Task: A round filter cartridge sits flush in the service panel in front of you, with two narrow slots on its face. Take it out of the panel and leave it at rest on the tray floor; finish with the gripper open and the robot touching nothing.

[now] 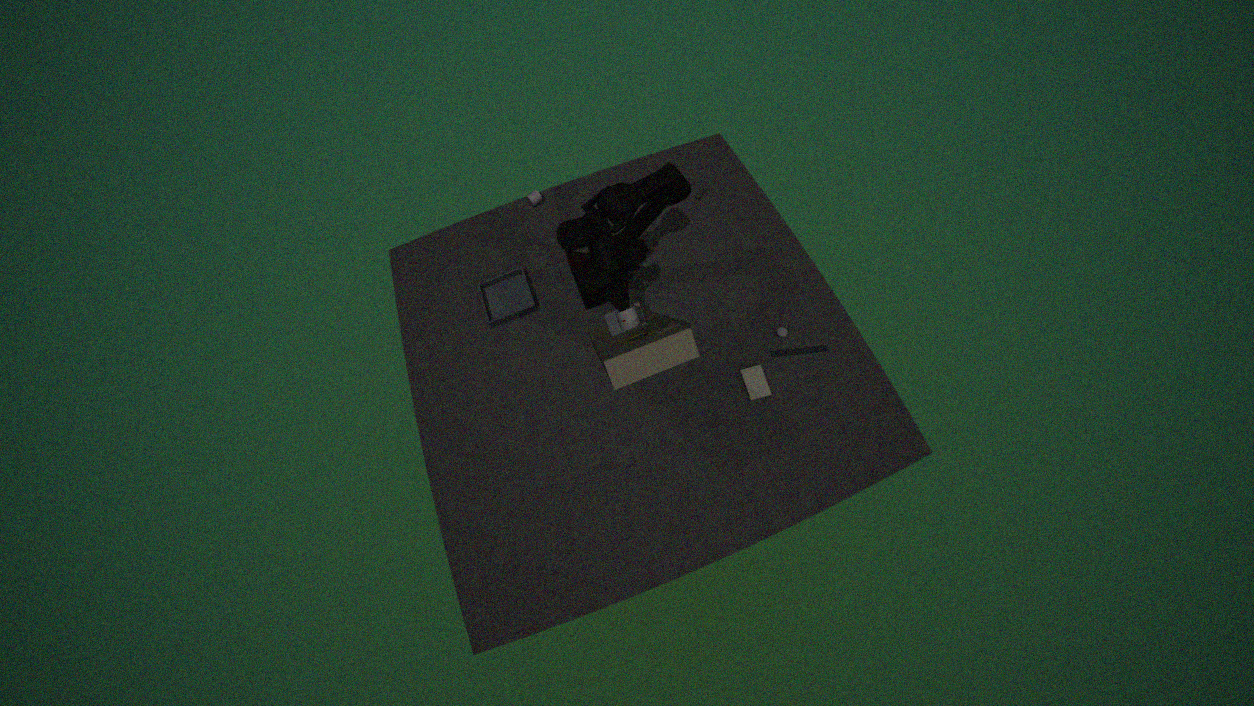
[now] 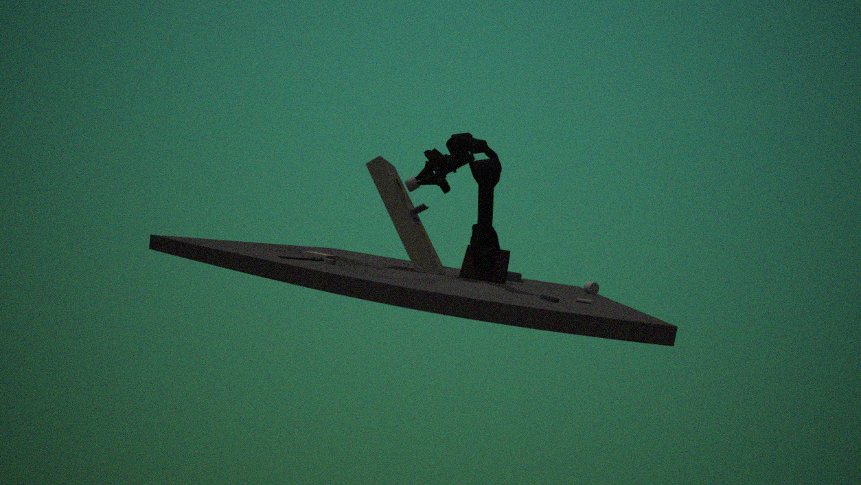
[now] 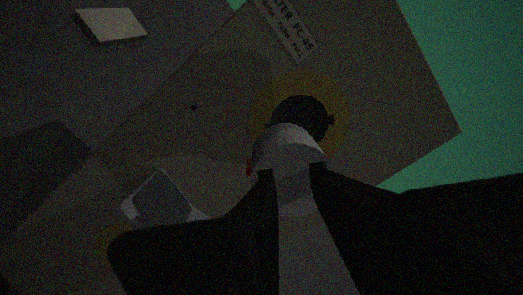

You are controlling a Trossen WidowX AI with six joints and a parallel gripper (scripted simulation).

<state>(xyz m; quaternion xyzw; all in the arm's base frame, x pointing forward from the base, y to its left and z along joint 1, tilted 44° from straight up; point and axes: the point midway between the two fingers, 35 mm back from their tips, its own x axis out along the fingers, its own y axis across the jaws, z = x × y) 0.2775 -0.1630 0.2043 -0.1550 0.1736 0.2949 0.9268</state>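
The pale round filter cartridge (image 1: 628,317) (image 2: 411,184) (image 3: 289,136) is out of the service panel (image 1: 651,357) (image 2: 400,216) (image 3: 377,84), just in front of its face. My gripper (image 2: 418,181) (image 3: 290,176) is shut on the cartridge. In the wrist view the fingers grip its near end, and a dark round hole (image 3: 299,111) with a yellow ring around it shows in the panel behind. The finger tips hide part of the cartridge, and its slots cannot be made out. The tray (image 1: 508,298) is on the table, to the left of the arm in the top view.
A grey block-like part (image 2: 419,209) (image 3: 161,199) sticks out from the panel below the hole. A pale flat block (image 1: 755,382) (image 3: 113,25), a dark bar (image 1: 799,350) and a small round piece (image 1: 781,332) lie right of the panel. A white cylinder (image 2: 590,288) is near the table edge.
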